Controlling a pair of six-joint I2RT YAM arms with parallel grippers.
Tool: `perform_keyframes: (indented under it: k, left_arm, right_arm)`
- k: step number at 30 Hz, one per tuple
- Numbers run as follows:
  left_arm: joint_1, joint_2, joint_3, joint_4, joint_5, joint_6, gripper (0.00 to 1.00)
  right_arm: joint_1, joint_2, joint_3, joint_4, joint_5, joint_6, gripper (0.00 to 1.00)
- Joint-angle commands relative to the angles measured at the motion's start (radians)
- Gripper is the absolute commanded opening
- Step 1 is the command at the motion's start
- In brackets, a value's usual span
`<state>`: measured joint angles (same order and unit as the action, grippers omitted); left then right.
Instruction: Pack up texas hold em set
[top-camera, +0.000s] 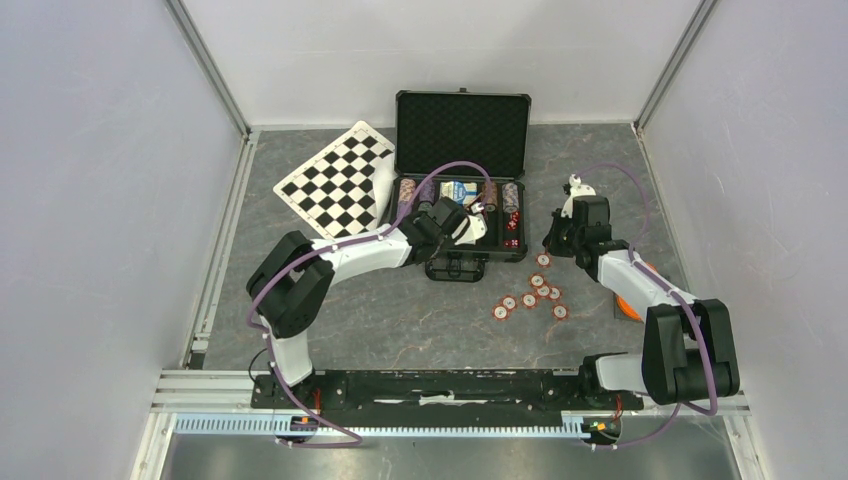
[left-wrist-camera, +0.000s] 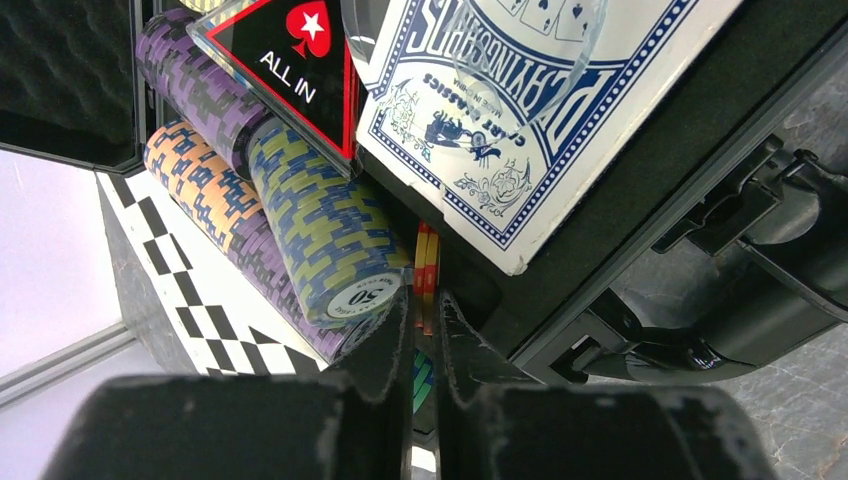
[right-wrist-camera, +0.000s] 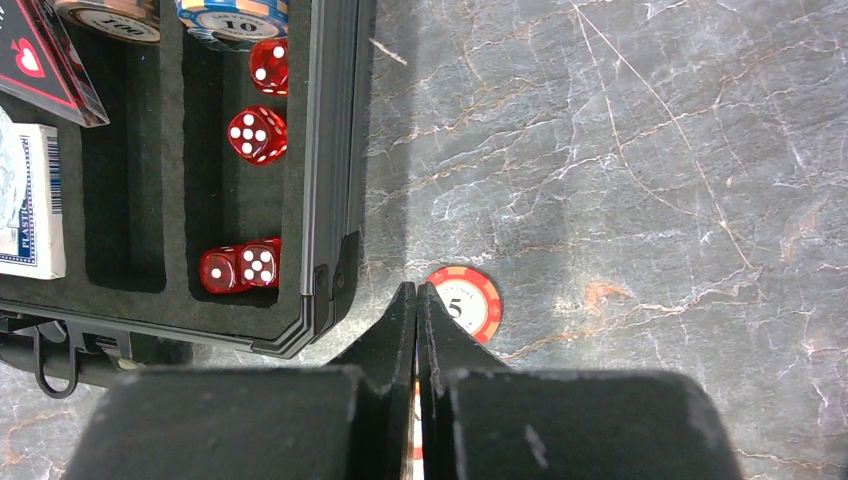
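Because the chips ride on edge in the foam troughs of the case (top-camera: 462, 130), I hold my left end effector (left-wrist-camera: 425, 318) narrow. Its tips are closed on the rims of a few red-and-yellow chips (left-wrist-camera: 426, 268), so they can go in standing up, just beside the blue-and-yellow stack (left-wrist-camera: 322, 232). The card deck (left-wrist-camera: 520, 140) and the ALL IN button (left-wrist-camera: 292, 58) take the middle bay, which leaves the side rows for chips; the red dice (right-wrist-camera: 256, 134) sit in the narrow slot at the case's right end. The case lies open at the far middle of the counter (top-camera: 400, 325), lid upright, with the checkered board (top-camera: 335, 180) just beside its left side. My right end effector (right-wrist-camera: 417, 300) is closed tight off the case's near right corner, a chip marked 5 (right-wrist-camera: 464, 302) lying flat just beside its tips. A red sliver shows lower in the gap, and I cannot tell whether that is a held chip. More loose chips (top-camera: 535, 295) lie scattered near that arm, so I judge the packing well short of done.
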<state>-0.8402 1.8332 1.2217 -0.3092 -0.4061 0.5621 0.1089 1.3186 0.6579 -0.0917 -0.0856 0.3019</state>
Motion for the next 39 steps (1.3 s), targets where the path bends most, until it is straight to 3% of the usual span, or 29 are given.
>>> perform_keyframes:
  k: [1,11,23,28,39]
  left_arm:
    - [0.006,-0.006,0.015,0.012,-0.013,-0.014,0.06]
    - [0.007,-0.005,0.079,-0.139,0.112,-0.006,0.02]
    - [0.035,0.008,0.126,-0.171,0.133,0.042,0.02]
    - [0.044,0.004,0.151,-0.218,0.205,0.067,0.02]
    - [0.05,0.046,0.164,-0.201,0.165,0.097,0.02]
  right_arm:
    - [-0.006,-0.018,0.029,0.017,-0.016,-0.001,0.0]
    - [-0.008,-0.032,0.029,0.016,-0.025,0.001,0.0]
    - [-0.011,-0.051,0.026,0.014,-0.037,-0.004,0.0]
    - [-0.012,-0.052,0.025,0.013,-0.039,-0.005,0.0]
    - [-0.015,-0.059,0.028,0.013,-0.052,-0.005,0.0]
